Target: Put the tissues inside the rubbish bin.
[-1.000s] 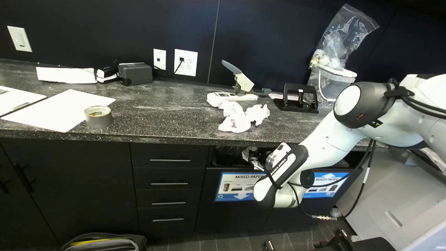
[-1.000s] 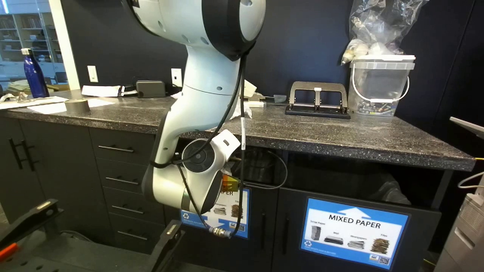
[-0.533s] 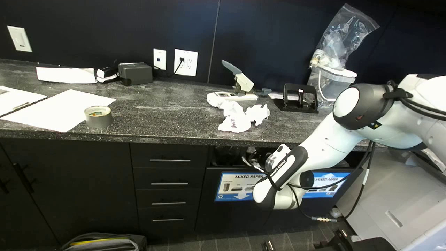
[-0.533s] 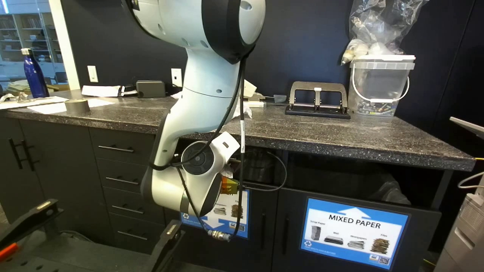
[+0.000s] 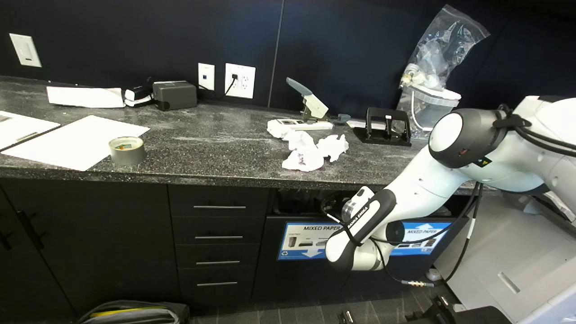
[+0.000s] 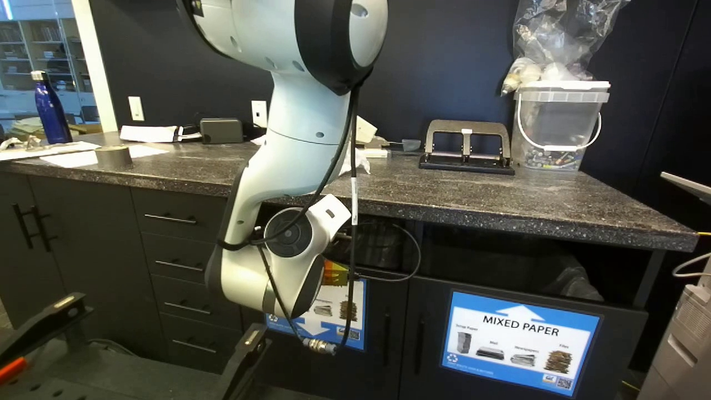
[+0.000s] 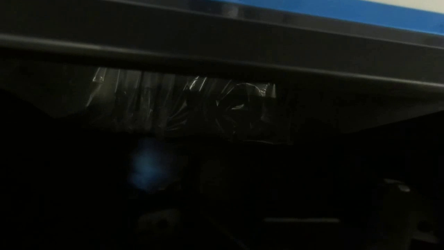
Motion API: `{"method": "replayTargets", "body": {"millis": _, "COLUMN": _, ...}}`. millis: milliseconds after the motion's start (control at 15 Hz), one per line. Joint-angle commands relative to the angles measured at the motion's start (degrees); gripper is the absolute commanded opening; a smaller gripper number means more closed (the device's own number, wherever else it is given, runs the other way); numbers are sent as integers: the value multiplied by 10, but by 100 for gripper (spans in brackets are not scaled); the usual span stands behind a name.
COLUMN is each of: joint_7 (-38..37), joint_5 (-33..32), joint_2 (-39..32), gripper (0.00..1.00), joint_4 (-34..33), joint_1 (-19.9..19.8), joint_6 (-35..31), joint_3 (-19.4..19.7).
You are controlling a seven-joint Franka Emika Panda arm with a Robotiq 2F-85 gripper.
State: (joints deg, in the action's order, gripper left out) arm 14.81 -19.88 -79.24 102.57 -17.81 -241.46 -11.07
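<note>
My claw [image 7: 280,205] is at the dark mouth of the bin [image 5: 291,208], under the counter [image 5: 216,157], its two fingers [image 7: 149,219] spread wide and only faintly lit in the wrist view; I see nothing gripped between them. Just beyond one fingertip is a bluish blur [image 7: 147,168], perhaps a tissue dropping, too dark to be sure. Facing the claw is crinkled, shiny plastic [image 7: 201,100], likely the bin's liner. In both exterior views my arm [image 5: 360,220] hides the claw itself. Below the claw, the bin's front carries a sign [image 5: 305,242] reading MIXED PAPER.

Above the claw, on the counter, sits a clump of at least two white tissues [image 5: 304,153], with a stapler [image 5: 316,107] just beyond them.

I judge that the step in hand is letting go of a tissue at the bin, and that the task is only part done, since the clump is yet to be fetched. The next move, as I read it, calls for backing the claw out without snagging the plastic or bumping the counter's edge, then rising and coming down over the nearest tissue. They look light and bunched, so one grip may drag a second along; a slow, shallow pinch seems best.
</note>
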Motion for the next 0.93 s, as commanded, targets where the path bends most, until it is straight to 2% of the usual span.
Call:
{"method": "replayTargets", "body": {"millis": 0, "joint_7": -52, "joint_5": 36, "joint_2": 41, "gripper": 100, "joint_4": 28, "joint_1": 65, "joint_6": -11, "joint_3": 52}}
{"method": "replayTargets", "body": {"millis": 267, "joint_7": -83, "joint_5": 69, "joint_2": 108, "gripper": 100, "joint_4": 112, "joint_1": 109, "joint_6": 28, "joint_3": 79}}
{"method": "replayTargets", "body": {"millis": 467, "joint_7": -107, "joint_5": 99, "joint_2": 173, "gripper": 100, "joint_4": 194, "joint_1": 135, "joint_6": 91, "joint_3": 84}}
{"method": "replayTargets", "body": {"millis": 733, "joint_7": -130, "joint_5": 140, "joint_2": 291, "gripper": 100, "joint_4": 307, "joint_1": 160, "joint_6": 223, "joint_3": 75}}
{"method": "replayTargets", "body": {"millis": 867, "joint_7": -147, "joint_5": 148, "joint_2": 347, "gripper": 100, "joint_4": 338, "joint_1": 163, "joint_6": 309, "joint_3": 64}}
